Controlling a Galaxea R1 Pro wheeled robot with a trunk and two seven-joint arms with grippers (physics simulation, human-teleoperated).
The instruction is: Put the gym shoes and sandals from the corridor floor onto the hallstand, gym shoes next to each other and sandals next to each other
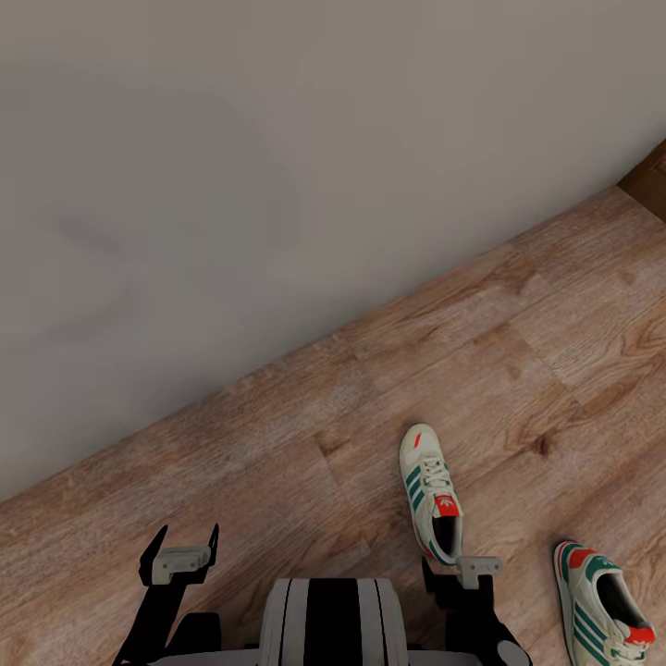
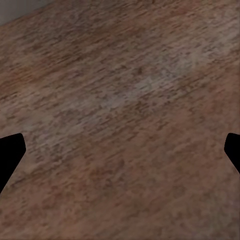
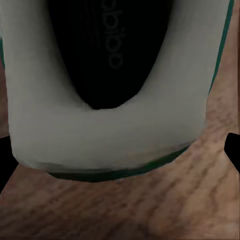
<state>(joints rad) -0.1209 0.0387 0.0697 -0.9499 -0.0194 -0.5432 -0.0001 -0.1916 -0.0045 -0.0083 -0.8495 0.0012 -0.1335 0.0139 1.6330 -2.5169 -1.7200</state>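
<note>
Head view: near shoe [image 1: 431,494] lower centre, toe toward upper left, heel at right fingers [image 1: 465,566], apart; second shoe [image 1: 601,615] lower right; left fingers [image 1: 181,553] apart.

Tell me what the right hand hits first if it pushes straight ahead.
Probably the heel of the nearer gym shoe: it sits dead ahead between the open right hand's fingers, on the floor. Exact gap is unclear.

We're inside a home, a bare stretch of hallway by the look of it: warm wood-grain plank floor [image 1: 518,370] running up to a plain, pale grey wall [image 1: 277,166]. Two gym shoes lie loose on the planks, one [image 1: 431,495] near the wall, the other [image 1: 601,601] further out from it. Everyday footwear, domestic flooring.
</note>
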